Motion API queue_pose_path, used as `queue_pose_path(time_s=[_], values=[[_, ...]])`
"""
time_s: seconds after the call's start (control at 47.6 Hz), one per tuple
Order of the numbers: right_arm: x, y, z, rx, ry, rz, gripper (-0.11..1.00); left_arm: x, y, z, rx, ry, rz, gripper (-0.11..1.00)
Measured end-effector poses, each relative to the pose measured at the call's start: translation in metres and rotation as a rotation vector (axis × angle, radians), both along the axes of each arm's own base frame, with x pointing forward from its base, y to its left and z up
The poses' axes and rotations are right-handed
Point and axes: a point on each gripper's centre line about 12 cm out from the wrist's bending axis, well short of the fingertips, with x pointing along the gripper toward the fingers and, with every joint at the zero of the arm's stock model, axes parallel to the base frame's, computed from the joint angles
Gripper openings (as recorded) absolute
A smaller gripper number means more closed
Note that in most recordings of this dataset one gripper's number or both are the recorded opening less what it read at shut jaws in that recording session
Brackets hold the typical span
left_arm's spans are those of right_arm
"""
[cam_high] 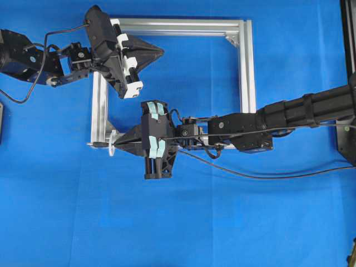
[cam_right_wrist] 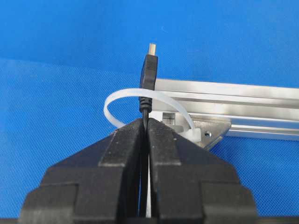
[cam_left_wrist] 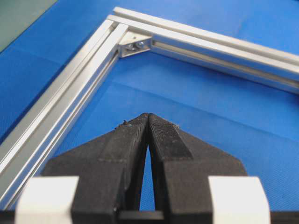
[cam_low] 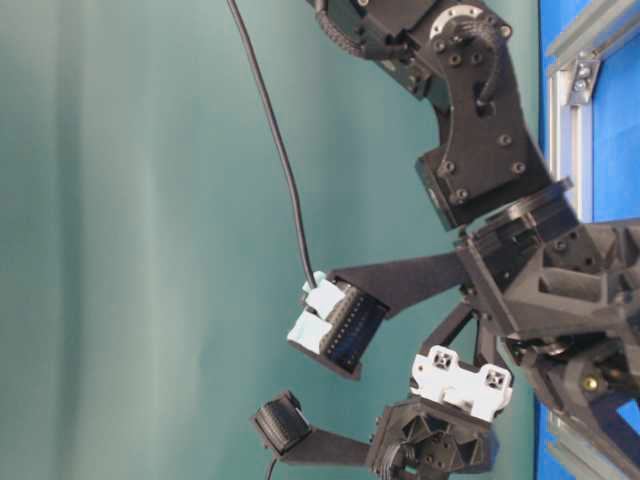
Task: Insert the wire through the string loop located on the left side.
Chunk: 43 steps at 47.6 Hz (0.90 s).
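My right gripper (cam_right_wrist: 145, 120) is shut on the wire (cam_right_wrist: 148, 74), gripping the thin black cable just behind the slim plug. The plug points away from me, and its silvery tip reaches beyond the white string loop (cam_right_wrist: 122, 94). The loop's band crosses the plug body. From overhead, the right gripper (cam_high: 118, 143) is at the lower left corner of the aluminium frame (cam_high: 247, 67). There the plug tip (cam_high: 94, 144) sticks out left of the string loop (cam_high: 113, 148). My left gripper (cam_high: 160, 53) hovers inside the frame near its top bar. The left gripper (cam_left_wrist: 148, 115) is shut and holds nothing.
The frame lies flat on a blue cloth, with a corner bracket (cam_left_wrist: 135, 45) ahead of the left gripper. A black cable (cam_high: 250, 176) trails on the cloth below the right arm. Dark equipment stands at the right edge (cam_high: 347, 33).
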Motion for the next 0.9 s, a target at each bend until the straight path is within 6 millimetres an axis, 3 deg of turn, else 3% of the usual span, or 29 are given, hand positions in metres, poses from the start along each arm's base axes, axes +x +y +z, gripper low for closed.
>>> queue_pose_path(time_s=[0.294, 0.63, 0.903], values=[[0.000, -0.001, 0.000, -0.001, 0.000, 0.000, -0.04, -0.027, -0.009, 0.000, -0.003, 0.022, -0.004, 0.00], [0.000, -0.001, 0.000, 0.000, 0.000, -0.002, -0.04, -0.091, -0.019, -0.001, -0.008, 0.054, 0.020, 0.00], [0.000, -0.001, 0.000, 0.000, 0.000, -0.002, -0.04, -0.130, -0.028, 0.003, -0.003, 0.038, 0.030, 0.00]])
